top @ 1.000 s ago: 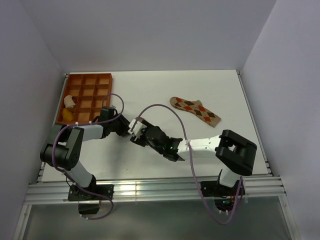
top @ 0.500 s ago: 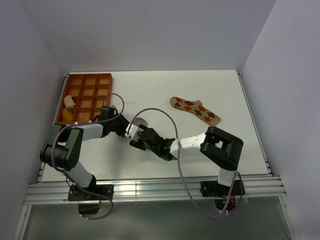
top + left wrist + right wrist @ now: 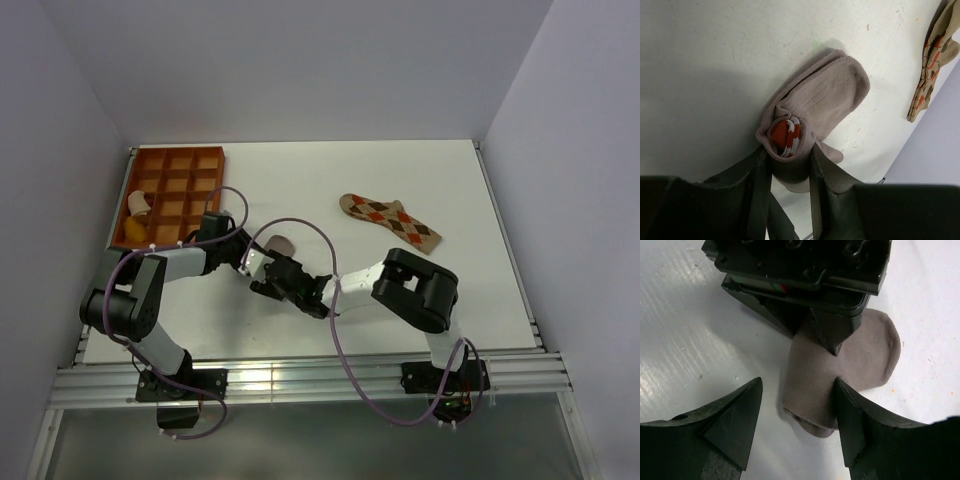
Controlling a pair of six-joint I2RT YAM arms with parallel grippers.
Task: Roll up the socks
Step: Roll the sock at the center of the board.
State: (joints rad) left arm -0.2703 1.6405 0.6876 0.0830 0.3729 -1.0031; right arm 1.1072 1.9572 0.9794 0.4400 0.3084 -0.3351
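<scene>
Grey-brown sock (image 3: 825,100) lies on the desk (image 3: 300,180), its striped cuff tucked into a loose roll that the left hand (image 3: 787,150) pinches between part-closed fingers. Facing it, the right hand (image 3: 797,382) gapes wide, holding nothing, one finger at the sock's edge. Closing there, it might nip the left hand's fingers or tug the roll undone. Argyle sock (image 3: 390,220) lies well beyond both hands.

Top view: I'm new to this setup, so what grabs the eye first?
At the middle, the left gripper pinches the rolled striped cuff of the grey sock, and the right gripper stands open close by. The argyle sock lies flat alone, farther right.
</scene>
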